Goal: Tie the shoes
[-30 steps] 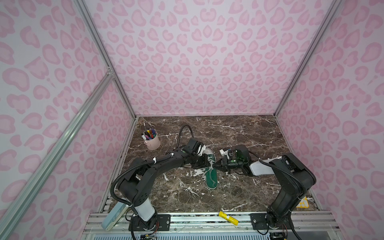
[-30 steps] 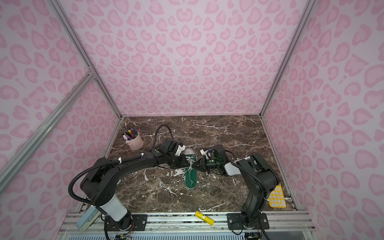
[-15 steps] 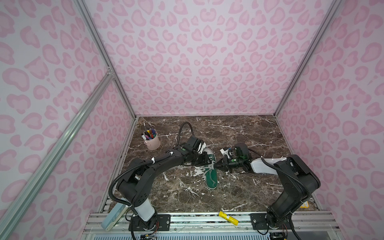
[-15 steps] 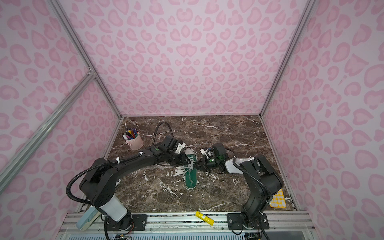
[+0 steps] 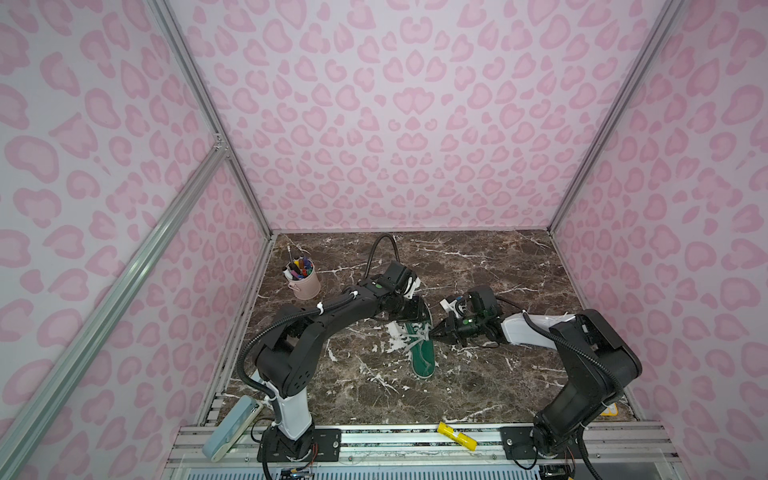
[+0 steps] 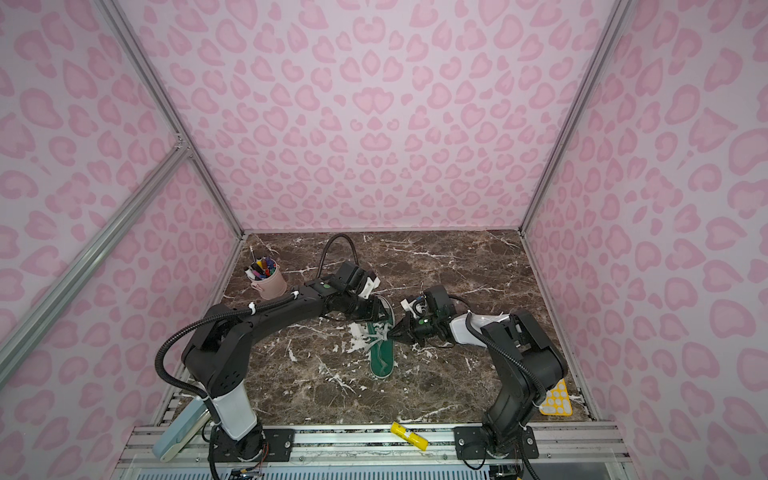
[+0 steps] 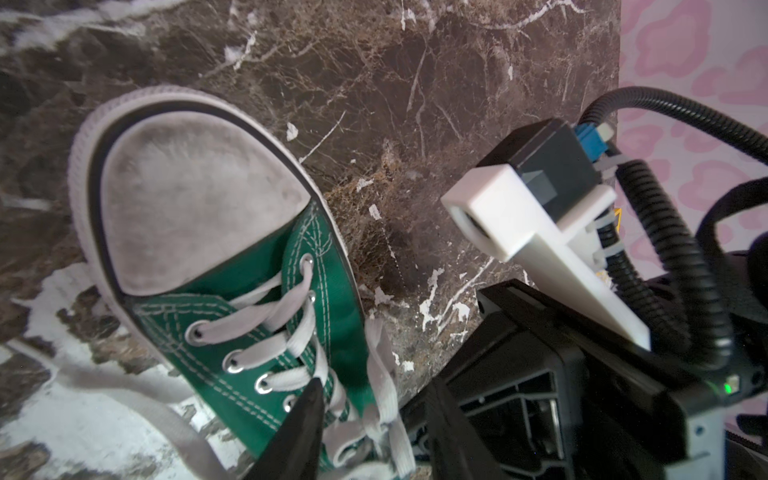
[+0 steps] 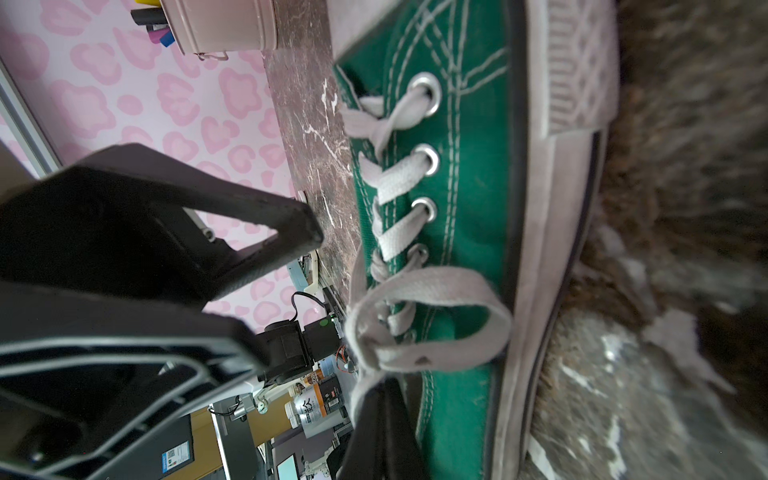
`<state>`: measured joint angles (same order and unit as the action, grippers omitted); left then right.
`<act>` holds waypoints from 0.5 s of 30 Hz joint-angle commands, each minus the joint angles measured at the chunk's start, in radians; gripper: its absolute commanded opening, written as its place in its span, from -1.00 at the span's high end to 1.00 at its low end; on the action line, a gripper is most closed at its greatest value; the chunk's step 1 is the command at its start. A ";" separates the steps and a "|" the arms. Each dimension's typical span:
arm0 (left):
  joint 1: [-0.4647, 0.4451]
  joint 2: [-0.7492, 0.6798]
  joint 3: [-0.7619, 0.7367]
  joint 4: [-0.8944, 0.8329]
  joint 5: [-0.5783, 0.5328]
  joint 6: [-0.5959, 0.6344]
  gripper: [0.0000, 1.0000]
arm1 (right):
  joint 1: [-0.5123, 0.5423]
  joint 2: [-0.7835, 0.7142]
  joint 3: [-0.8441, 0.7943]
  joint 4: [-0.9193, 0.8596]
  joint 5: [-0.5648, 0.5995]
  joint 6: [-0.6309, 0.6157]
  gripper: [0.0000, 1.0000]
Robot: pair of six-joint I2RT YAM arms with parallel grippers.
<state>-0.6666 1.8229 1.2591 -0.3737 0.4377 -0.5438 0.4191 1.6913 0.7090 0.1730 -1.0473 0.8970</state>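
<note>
Between the closed tips of the right gripper [image 8: 382, 399] sits one strand of the off-white laces [image 8: 419, 282]. The jaws are pressed together on it with no gap showing. Just past the tips the strand runs into a crossing of strands, and from there a flat loop lies over the side of the green shoe [image 5: 424, 357], down to its white sole rim. In both top views this gripper meets the shoe at about mid-length, coming from the right arm's side.

Just beside it, over the laced front of the shoe, the left gripper [image 8: 284, 295] has its jaws parted. Pink wall shows through the gap and nothing lies between them. In its own wrist view one dark fingertip [image 7: 309, 399] hangs by the eyelet row; whether it touches the canvas I cannot tell.

The shoe stands on its sole on the marble tabletop [image 5: 478, 257]. Its grey-white toe cap lies under the left gripper, toward the back wall, and its heel opening lies on the near side of both grippers. A loose end of lace trails on the marble on the left gripper's side.

Well beyond the left gripper's wrist, toward the back corner, stands a pink cup [image 5: 306, 284] of pens. Well apart on the near side of the right gripper, a yellow stick [image 5: 457, 435] lies on the front rail. A yellow perforated piece [image 6: 557, 399] lies by the right arm's base.
</note>
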 commanded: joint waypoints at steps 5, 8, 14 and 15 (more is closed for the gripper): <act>-0.018 0.038 0.022 -0.011 0.010 0.018 0.24 | 0.007 0.002 0.006 0.011 -0.004 0.001 1.00; -0.025 0.046 0.024 -0.011 0.006 0.018 0.33 | 0.006 0.004 0.009 0.012 -0.005 0.001 1.00; -0.031 0.055 0.023 -0.007 -0.005 0.018 0.60 | 0.010 0.002 0.006 0.009 -0.006 0.000 1.00; -0.031 0.055 0.022 -0.006 -0.005 0.018 0.66 | 0.011 0.002 0.006 0.008 -0.005 0.000 1.00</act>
<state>-0.6960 1.8748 1.2713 -0.3790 0.4377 -0.5331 0.4271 1.6913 0.7162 0.1741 -1.0477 0.8986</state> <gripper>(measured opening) 0.187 0.049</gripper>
